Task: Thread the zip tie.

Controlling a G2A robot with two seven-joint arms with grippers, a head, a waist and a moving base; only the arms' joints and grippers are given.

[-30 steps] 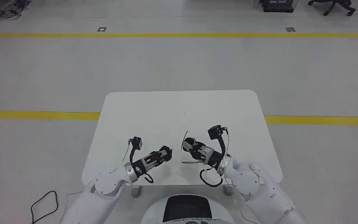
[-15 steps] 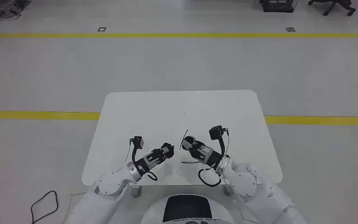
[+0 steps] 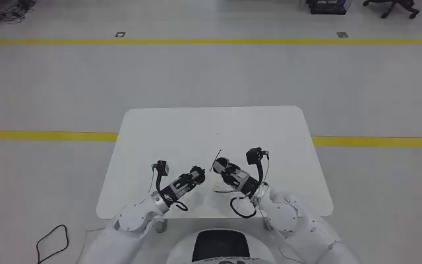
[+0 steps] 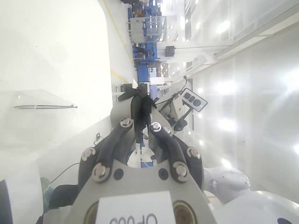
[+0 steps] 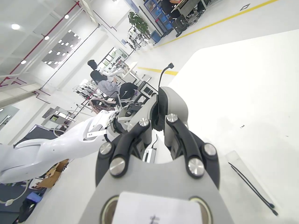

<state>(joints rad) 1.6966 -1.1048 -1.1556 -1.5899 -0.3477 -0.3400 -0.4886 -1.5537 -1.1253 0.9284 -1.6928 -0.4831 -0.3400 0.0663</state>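
My right gripper point(image 3: 222, 166) point(image 5: 159, 111) hangs above the front middle of the white table point(image 3: 277, 132), shut on a thin black zip tie point(image 3: 216, 160) point(image 5: 163, 75). The tie sticks out past its fingertips and ends in a small head. My left gripper point(image 3: 197, 174) point(image 4: 140, 100) faces it from close by, a little apart, with its fingers pressed together. I cannot make out anything between them.
Two more black zip ties point(image 3: 225, 191) point(image 4: 44, 106) point(image 5: 253, 188) lie on a clear flat sheet near the table's front edge, below the right gripper. A tiny dark speck point(image 3: 218, 134) sits mid-table. The far half of the table is bare.
Both grippers have edged a little farther from the front edge and slightly closer together. The right gripper's hold on the zip tie is unchanged.
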